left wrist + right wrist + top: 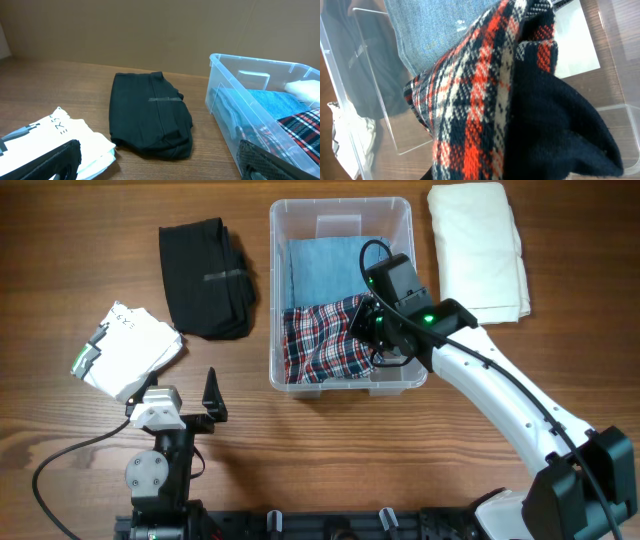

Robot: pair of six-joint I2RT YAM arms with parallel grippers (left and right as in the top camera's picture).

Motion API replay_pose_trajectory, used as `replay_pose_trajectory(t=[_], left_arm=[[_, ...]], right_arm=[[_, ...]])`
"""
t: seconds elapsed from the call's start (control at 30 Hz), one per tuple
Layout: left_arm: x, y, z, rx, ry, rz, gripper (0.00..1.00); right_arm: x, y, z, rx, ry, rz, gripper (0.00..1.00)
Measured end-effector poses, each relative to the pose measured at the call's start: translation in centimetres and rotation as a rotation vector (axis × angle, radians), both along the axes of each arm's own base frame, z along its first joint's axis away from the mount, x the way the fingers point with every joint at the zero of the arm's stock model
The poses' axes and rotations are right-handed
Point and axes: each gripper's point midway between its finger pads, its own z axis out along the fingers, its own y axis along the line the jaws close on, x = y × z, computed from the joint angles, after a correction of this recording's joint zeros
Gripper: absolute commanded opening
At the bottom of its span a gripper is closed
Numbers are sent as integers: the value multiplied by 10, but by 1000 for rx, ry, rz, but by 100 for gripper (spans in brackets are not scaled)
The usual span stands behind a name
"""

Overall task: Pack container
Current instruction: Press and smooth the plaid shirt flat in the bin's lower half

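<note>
The clear container (pixel 277 300) stands at the table's middle back. Inside it a blue folded garment (pixel 325 268) lies flat at the far end, and a red, white and navy plaid garment (pixel 318 348) fills the near end. My right gripper (pixel 368 330) reaches into the bin and is shut on the plaid garment (pixel 485 100), whose bunched cloth hides the fingers in the right wrist view. The blue garment (pixel 430 30) lies beyond it. My left gripper (pixel 172 393) rests open near the front left, holding nothing, with one fingertip (pixel 45 160) at each side of its view.
A black folded garment (pixel 205 275) lies left of the container. A white printed garment (pixel 125 350) sits just beyond my left gripper. A cream folded garment (pixel 480 250) lies right of the container. The container wall (pixel 220 90) is close to my left gripper's right side.
</note>
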Motion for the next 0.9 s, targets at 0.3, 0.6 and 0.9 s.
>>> replay_pose_trajectory(t=[0.3, 0.6, 0.9], left_arm=[[0, 0, 0, 0, 0, 0, 100], [0, 0, 0, 0, 0, 0, 100], [0, 0, 0, 0, 0, 0, 100]], right_arm=[[2, -4, 0, -76, -54, 81, 67], [16, -19, 2, -311, -212, 313, 83], [24, -26, 5, -455, -292, 462, 86]])
